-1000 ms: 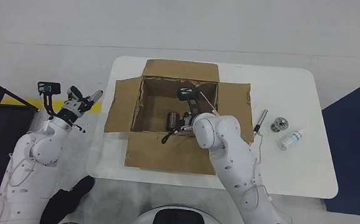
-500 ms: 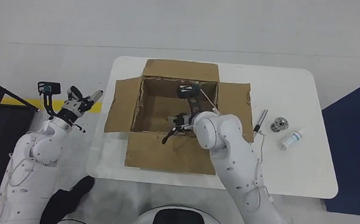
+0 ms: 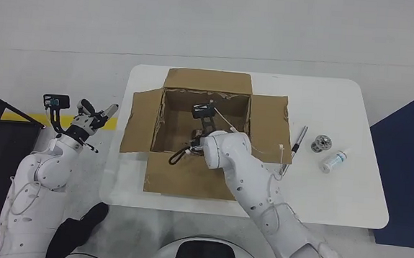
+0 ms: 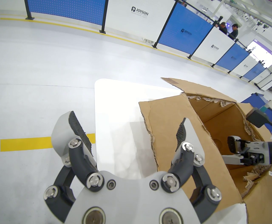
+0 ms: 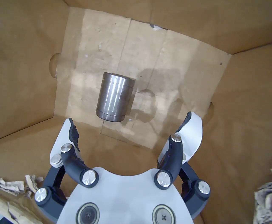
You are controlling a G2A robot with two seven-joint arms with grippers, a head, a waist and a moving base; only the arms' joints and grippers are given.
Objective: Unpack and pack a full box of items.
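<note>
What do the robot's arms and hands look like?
The left arm and right arm are chunky, rounded and white. The left hand and right hand match. Each has a white base plate with shiny silver screws, black curved links, and two white fingers shaped like little scoops, lined with rough black pads.

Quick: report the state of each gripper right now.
Left gripper: open, holding nothing.
Right gripper: open, holding nothing, inside the box, not touching the metal cylinder.
</note>
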